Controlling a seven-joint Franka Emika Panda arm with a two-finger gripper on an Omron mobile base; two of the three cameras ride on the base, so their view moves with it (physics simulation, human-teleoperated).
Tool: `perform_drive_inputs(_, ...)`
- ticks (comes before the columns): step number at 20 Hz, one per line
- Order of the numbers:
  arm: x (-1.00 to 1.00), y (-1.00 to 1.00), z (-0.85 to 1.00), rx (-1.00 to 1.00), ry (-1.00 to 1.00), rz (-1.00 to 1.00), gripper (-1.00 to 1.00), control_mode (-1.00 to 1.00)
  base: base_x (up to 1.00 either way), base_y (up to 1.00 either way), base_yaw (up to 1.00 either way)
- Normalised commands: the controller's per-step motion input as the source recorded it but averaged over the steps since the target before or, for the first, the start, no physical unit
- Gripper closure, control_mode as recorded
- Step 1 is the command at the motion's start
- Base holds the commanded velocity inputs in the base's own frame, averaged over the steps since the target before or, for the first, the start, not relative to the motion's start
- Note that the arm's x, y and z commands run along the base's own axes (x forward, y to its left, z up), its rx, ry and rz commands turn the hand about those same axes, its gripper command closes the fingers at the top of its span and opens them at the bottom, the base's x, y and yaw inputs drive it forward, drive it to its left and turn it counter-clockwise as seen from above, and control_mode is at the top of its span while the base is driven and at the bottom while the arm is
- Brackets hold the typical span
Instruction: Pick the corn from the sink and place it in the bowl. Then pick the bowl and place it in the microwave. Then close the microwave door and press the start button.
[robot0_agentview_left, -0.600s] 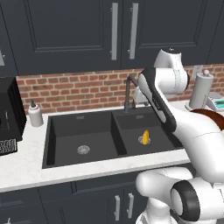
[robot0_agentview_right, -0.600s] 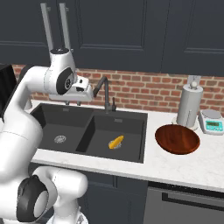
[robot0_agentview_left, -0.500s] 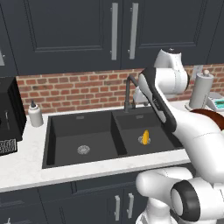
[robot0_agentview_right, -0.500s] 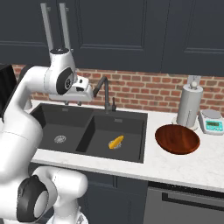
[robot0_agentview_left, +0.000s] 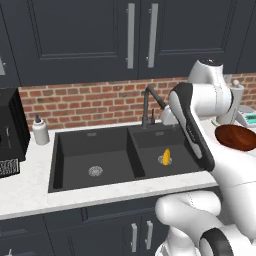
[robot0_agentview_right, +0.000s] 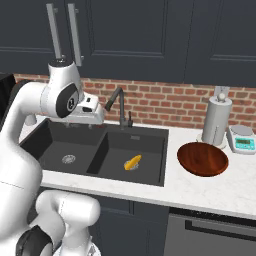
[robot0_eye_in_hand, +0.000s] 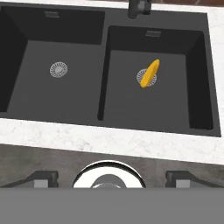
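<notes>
The yellow corn (robot0_eye_in_hand: 149, 73) lies on the round drain of the right basin of the black sink (robot0_eye_in_hand: 100, 100), apart from the walls; it shows too as corn (robot0_agentview_left: 165, 156) and corn (robot0_agentview_right: 132, 162). My gripper (robot0_eye_in_hand: 111, 177) hangs high above the sink's front rim, open, its two tips wide apart with nothing between them. The corn is well ahead of the fingers and slightly to the right. The reddish-brown bowl (robot0_agentview_right: 202, 159) sits upright on the counter right of the sink, also seen as bowl (robot0_agentview_left: 235, 136). The microwave and its door are out of view.
A dark gooseneck faucet (robot0_agentview_right: 117, 100) rises behind the right basin, near the divider. A paper towel roll (robot0_agentview_right: 217, 120) and a small scale (robot0_agentview_right: 244, 140) stand behind the bowl. A soap bottle (robot0_agentview_left: 40, 131) and a black appliance (robot0_agentview_left: 10, 130) are left of the sink.
</notes>
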Motion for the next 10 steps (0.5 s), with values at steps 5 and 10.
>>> perform_drive_inputs(5,-0.46,-0.29,-0.21,0.0,0.0,-0.05,-1.0,-1.0,0.0,0.0,0.0)
perform_drive_inputs(10,-0.17,-0.32,-0.16,0.0,0.0,-0.06,-1.0,-1.0,0.0,0.0,0.0)
